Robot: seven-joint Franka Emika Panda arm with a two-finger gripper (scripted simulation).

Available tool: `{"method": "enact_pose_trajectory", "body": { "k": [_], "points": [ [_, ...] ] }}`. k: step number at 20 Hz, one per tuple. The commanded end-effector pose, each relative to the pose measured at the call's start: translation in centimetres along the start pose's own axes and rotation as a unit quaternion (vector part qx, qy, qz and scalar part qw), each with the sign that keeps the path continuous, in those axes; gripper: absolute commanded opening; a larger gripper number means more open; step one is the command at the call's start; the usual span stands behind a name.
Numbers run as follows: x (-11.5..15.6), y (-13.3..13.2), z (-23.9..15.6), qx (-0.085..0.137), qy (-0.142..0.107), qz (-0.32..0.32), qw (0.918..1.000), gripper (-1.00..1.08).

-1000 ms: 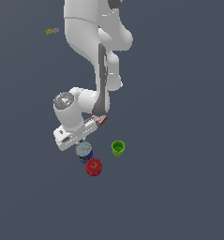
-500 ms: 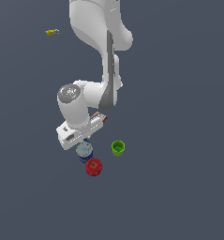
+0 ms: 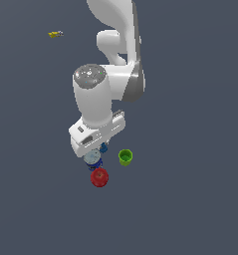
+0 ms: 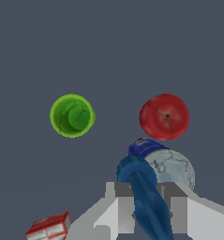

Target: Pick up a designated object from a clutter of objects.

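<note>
The designated object (image 4: 140, 180), a small deep-blue rounded thing, sits between my gripper (image 4: 151, 199) fingers, which are shut on it. In the exterior view it peeks out as a blue spot (image 3: 104, 147) just under the white hand (image 3: 97, 133), held above the clutter. Directly beneath lie the blue can with its pale top (image 4: 172, 166) (image 3: 92, 158), the red apple-like ball (image 4: 164, 116) (image 3: 99, 177) and the green cup (image 4: 72, 115) (image 3: 125, 157). A red-and-white packet (image 4: 48, 227) shows only in the wrist view.
A small yellow item (image 3: 56, 34) lies far off toward the exterior view's upper left. The arm's large white links (image 3: 113, 64) hang over the cluster and hide part of the floor behind it.
The arm has swung and lifted, so the wrist now looms larger in the exterior view. The hand has come up off the cluster with the blue thing. The can shifted slightly; the ball and cup stayed put.
</note>
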State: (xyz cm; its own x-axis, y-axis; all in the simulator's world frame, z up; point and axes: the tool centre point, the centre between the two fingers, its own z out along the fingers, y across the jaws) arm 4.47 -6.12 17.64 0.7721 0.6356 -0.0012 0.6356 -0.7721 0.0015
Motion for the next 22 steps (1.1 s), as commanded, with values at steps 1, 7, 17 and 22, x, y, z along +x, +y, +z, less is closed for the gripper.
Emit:
{"method": "enact_pose_trajectory", "body": {
  "k": [1, 7, 17, 22],
  "points": [
    [1.8, -0.9, -2.5, 0.000, 0.000, 0.000, 1.0000, -1.00],
    [6.2, -2.8, -8.3, 0.000, 0.000, 0.000, 1.0000, -1.00],
    [12.2, -5.1, -15.8, 0.000, 0.000, 0.000, 1.0000, -1.00],
    [14.3, -5.8, -18.5, 0.001, 0.000, 0.000, 1.0000, -1.00]
  ]
}}
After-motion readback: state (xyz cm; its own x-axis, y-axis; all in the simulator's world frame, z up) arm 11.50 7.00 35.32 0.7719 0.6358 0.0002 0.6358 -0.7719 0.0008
